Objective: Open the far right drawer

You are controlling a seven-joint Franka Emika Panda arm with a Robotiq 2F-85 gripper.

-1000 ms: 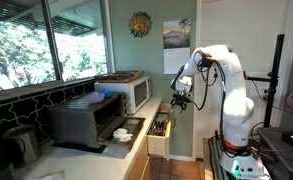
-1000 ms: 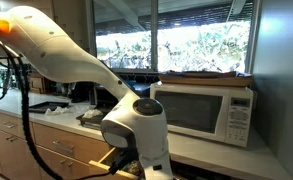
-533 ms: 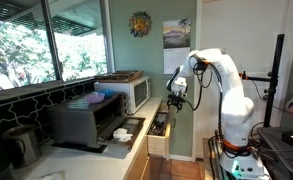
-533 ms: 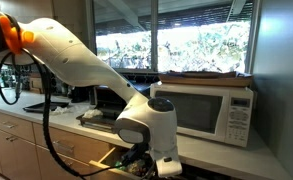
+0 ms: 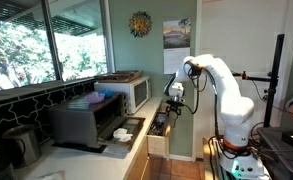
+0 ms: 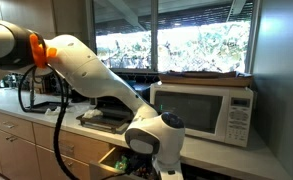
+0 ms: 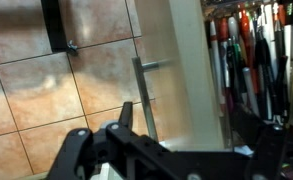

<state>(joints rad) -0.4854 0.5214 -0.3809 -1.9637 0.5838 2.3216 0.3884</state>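
The far right drawer [image 5: 159,140] stands pulled out from the counter, with pens and markers inside. It shows low in an exterior view [image 6: 114,161]. In the wrist view its pale tan front [image 7: 176,70] runs top to bottom, with a metal bar handle [image 7: 144,100] on its outer side and many pens and markers [image 7: 251,55] inside. My gripper [image 5: 171,100] hangs just above the drawer's front end. In the wrist view the gripper [image 7: 186,125] is open, with one finger outside the handle and the other over the drawer's inside. It holds nothing.
A white microwave [image 5: 129,92] and a toaster oven [image 5: 86,122] with its door down stand on the counter [image 5: 106,150]. The microwave [image 6: 211,108] is behind my arm. Tiled floor [image 7: 46,90] lies below the drawer. The robot base [image 5: 241,150] stands on a stand.
My arm has swung toward the counter and lowered the gripper closer over the drawer's front. The drawer stays pulled out.
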